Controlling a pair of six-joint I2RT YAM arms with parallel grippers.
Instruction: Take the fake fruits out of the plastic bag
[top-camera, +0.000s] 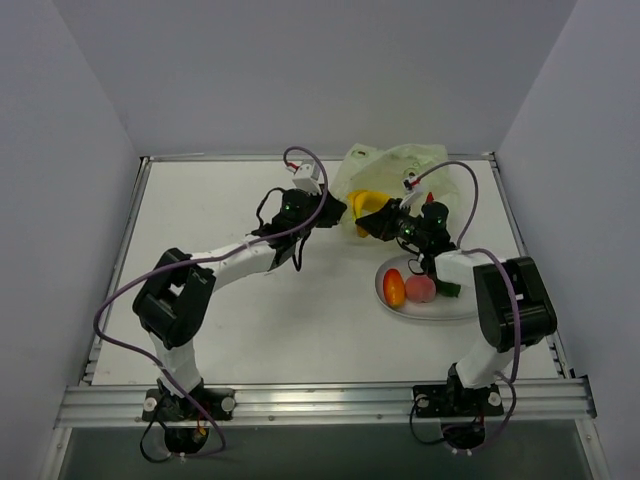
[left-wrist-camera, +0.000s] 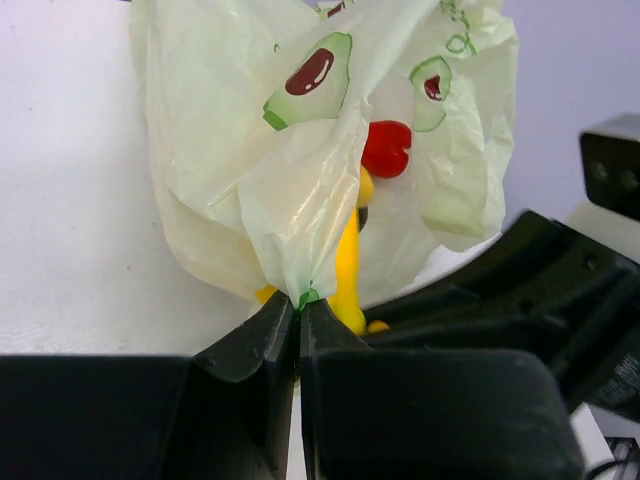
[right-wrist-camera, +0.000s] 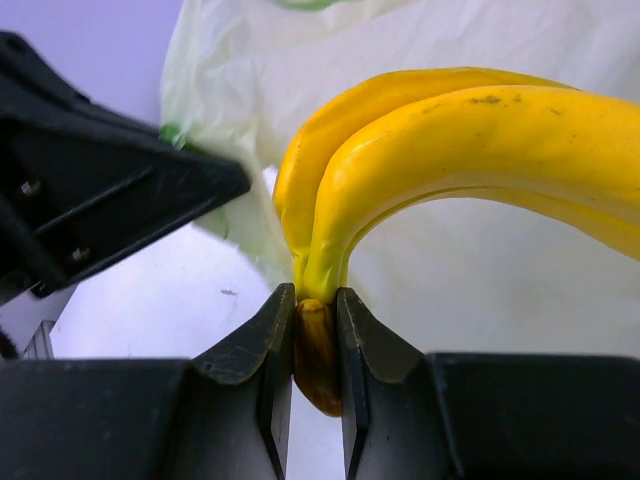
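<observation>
- The left claw (left-wrist-camera: 299, 305) is shut tight on a fold of the bag (left-wrist-camera: 300, 150), right at the bag's open edge.
- The right claw (right-wrist-camera: 312, 310) is shut on the brown stem end of the banana (right-wrist-camera: 450, 130).
- The banana sits at the mouth of the bag, and its curved part reaches back toward the bag. I cannot tell how much of it is inside.
- The bag lies at the far side of the table (top-camera: 250, 320), just behind the two claws.
- A red fruit (left-wrist-camera: 386, 148) shows inside the bag, behind the banana.
- An orange-red fruit (top-camera: 394, 287) and a pink peach (top-camera: 420, 289) lie on the plate (top-camera: 455, 312), near the right arm.
- I think the job now is to pull the banana all the way out.
- The left claw should hold the bag in place, so the bag does not come along.
- The right claw should pull slowly and straight, away from the bag's mouth and toward the plate.
- The stem is thin and shiny, so it could slip. No twisting.
- The thin bag could catch on the banana's curve. Stop and lift a bit if it does.
- Let go only when the banana is over the plate.
</observation>
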